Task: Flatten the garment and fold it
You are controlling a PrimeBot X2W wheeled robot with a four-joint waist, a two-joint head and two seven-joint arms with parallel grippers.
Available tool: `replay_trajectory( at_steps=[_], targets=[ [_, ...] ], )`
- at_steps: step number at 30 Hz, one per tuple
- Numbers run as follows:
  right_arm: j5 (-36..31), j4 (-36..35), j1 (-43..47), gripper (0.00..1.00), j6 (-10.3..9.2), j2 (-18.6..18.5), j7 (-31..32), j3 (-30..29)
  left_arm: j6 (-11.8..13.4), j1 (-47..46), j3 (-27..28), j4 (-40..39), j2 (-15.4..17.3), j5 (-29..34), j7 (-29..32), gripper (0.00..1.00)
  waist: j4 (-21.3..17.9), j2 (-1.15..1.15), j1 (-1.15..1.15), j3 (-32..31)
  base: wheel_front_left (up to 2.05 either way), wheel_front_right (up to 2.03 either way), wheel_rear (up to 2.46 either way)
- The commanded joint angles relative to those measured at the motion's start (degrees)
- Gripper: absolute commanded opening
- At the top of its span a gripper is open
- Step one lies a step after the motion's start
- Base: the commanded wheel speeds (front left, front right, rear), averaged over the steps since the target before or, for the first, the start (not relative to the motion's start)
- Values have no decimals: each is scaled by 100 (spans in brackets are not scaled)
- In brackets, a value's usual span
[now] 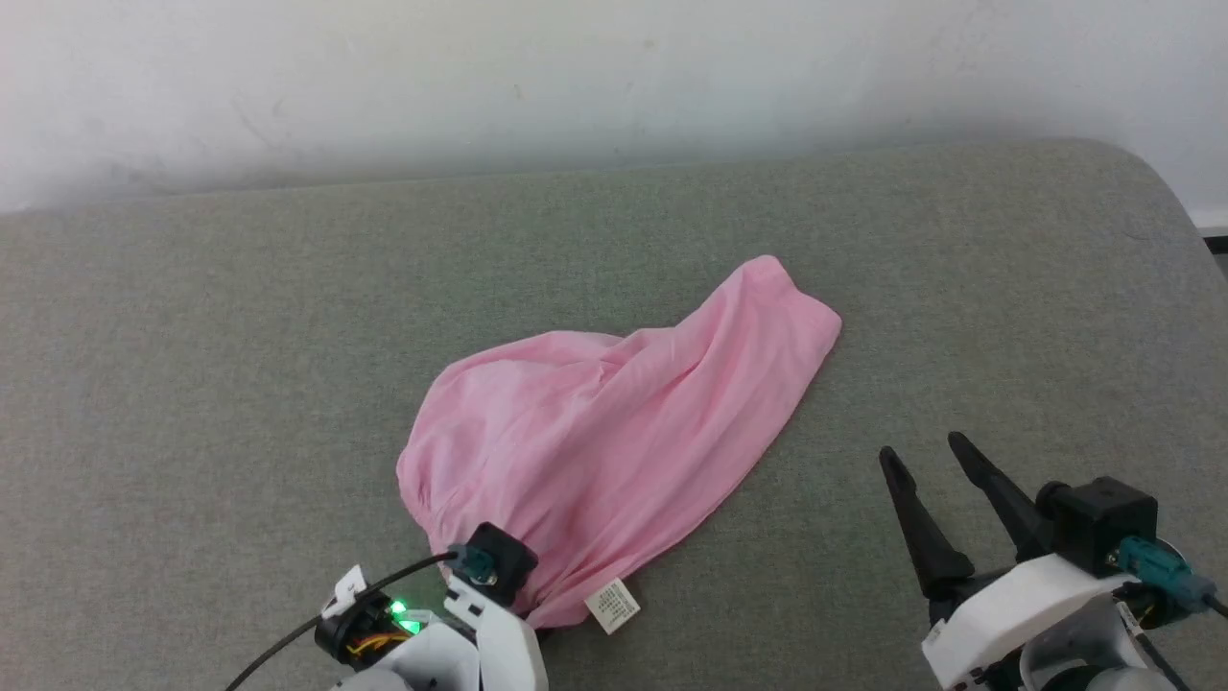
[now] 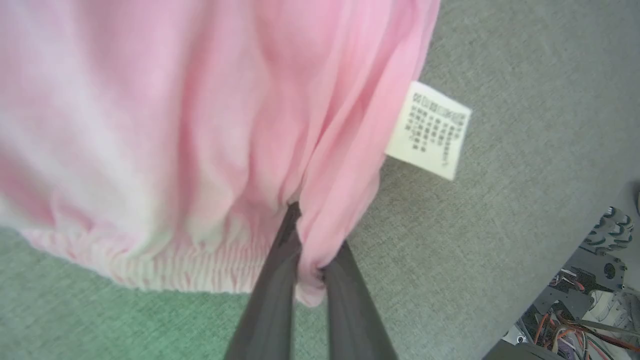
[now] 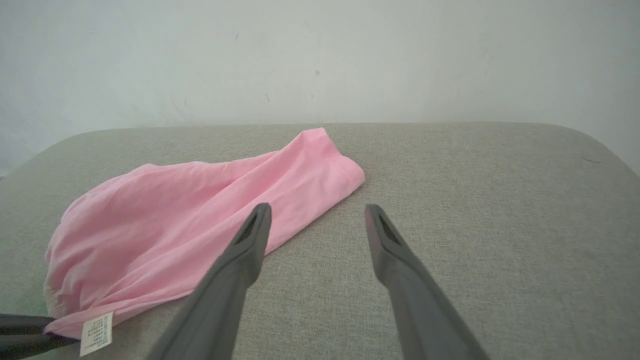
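Note:
The light pink garment (image 1: 614, 432) lies bunched on the grey cushion, its narrow end reaching toward the back right. Its white label (image 1: 612, 607) sticks out at the near edge. My left gripper (image 2: 310, 270) is shut on a pinch of pink fabric beside the gathered waistband (image 2: 200, 270), with the label (image 2: 430, 131) just to its right. Its wrist (image 1: 480, 576) covers the garment's near corner in the head view. My right gripper (image 1: 926, 456) is open above bare cushion, right of the garment (image 3: 200, 220), nothing between its fingers (image 3: 250, 240).
A grey fabric cushion (image 1: 240, 336) spreads under everything, with a pale wall (image 1: 576, 77) behind. Its rounded right corner (image 1: 1142, 173) drops off at the far right. Part of the robot's base with wheels and wiring (image 2: 595, 280) shows past the cushion's near edge.

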Motion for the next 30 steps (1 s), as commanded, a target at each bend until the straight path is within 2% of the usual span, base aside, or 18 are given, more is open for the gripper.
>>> replay_trajectory(
  at_steps=[1,7,12,21,28,29,30],
  targets=[
    [85,72,-100,100,-4,-18,62,-47,112,120,-23,198,-27,6,-81,0,45,0,0,-26,0,0,0],
    [534,811,-566,100,-4,-134,650,-326,492,237,370,-195,8,33,-827,0,185,0,0,-44,0,0,0],
    [989,1863,-1528,100,-4,-301,1267,-342,617,252,446,-596,-14,99,-1141,0,368,0,0,104,0,0,0],
    [1334,3997,-3469,100,-4,-566,2159,46,458,-205,227,-834,-154,315,-1310,0,851,0,0,587,0,0,0],
    [1341,5390,-4258,100,-4,-549,2744,458,401,-448,133,-795,-200,442,-1438,0,967,0,0,826,0,0,0],
    [1366,5559,-4284,96,-4,-541,2923,557,382,-466,113,-777,-199,450,-1445,0,974,0,0,832,0,0,0],
    [1445,5697,-4301,43,-4,-520,3076,610,368,-484,94,-762,-197,463,-1454,0,977,0,0,834,0,0,0]
  ],
)
